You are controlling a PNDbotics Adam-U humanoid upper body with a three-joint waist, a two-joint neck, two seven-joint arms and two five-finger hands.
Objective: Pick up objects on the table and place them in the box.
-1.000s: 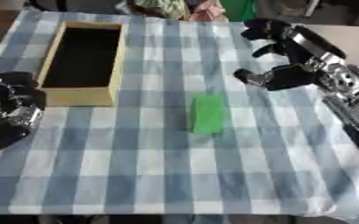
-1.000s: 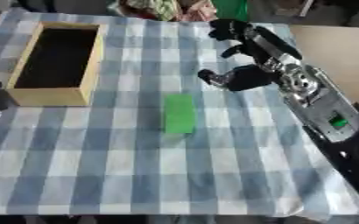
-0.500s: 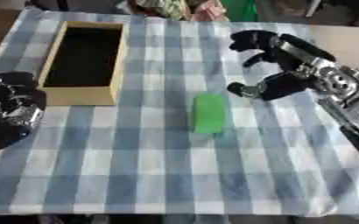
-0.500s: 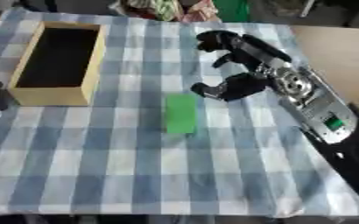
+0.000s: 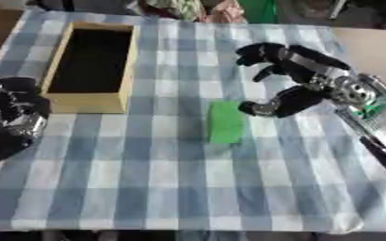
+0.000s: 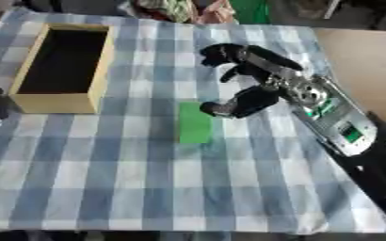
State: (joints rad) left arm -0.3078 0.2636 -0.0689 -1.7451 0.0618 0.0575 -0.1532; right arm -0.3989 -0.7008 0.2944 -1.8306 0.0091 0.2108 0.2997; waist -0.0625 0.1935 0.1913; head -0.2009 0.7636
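1. Nearest on the left, the left hand [image 5: 13, 110] rests at the worktop's [image 5: 147, 188] left edge, beside the box; its fingers are curled in and hold nothing.
2. One blue-and-white checked cloth [image 6: 130, 179] covers the worktop.
3. One green block [image 5: 226, 122] lies on the cloth near the middle, well apart from the box. No writing can be read on it.
4. The right hand [image 6: 250, 87] hangs just beyond and to the right of the green object, thumb low beside its upper right corner, fingers spread and arched above. The thumb does not touch it.
5. One wooden box [image 5: 92, 67] with a dark inside stands at the far left, open on top; nothing can be made out inside it.
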